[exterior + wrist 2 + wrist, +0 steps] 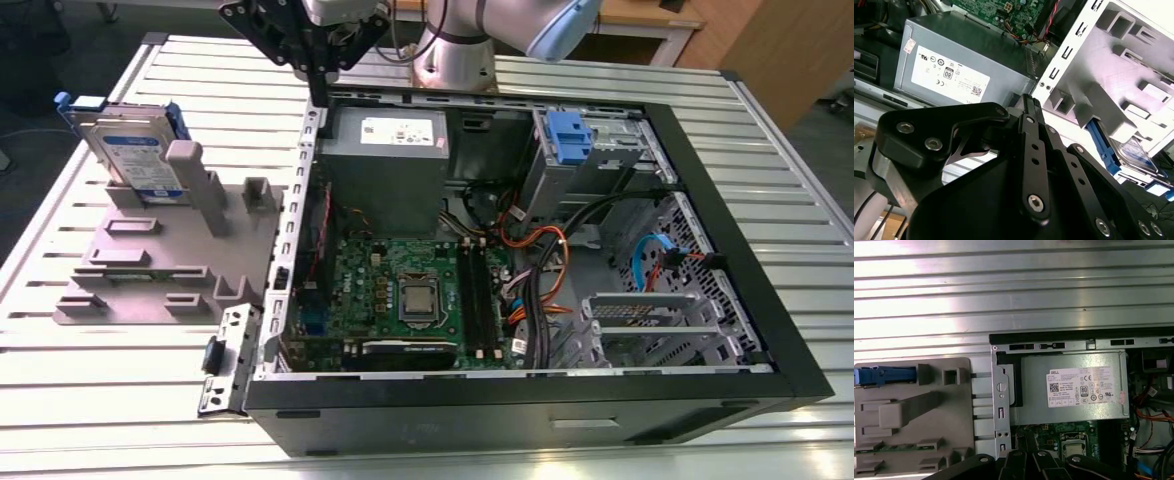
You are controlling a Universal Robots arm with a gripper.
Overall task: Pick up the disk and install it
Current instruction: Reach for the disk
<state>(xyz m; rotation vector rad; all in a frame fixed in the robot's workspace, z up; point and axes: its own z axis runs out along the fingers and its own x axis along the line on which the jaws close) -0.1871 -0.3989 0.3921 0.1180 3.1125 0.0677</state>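
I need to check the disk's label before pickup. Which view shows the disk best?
The exterior view: the disk stands upright in the grey fixture, label visible. Both wrist views catch little beyond its blue bracket.

Exterior view angled down on computer case, both wrist views close above, sharing power supply

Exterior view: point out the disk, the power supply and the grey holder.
disk (134,155), exterior view, on its printed label.
power supply (387,185), exterior view, on its bare grey side.
grey holder (200,240), exterior view, on its flat base.
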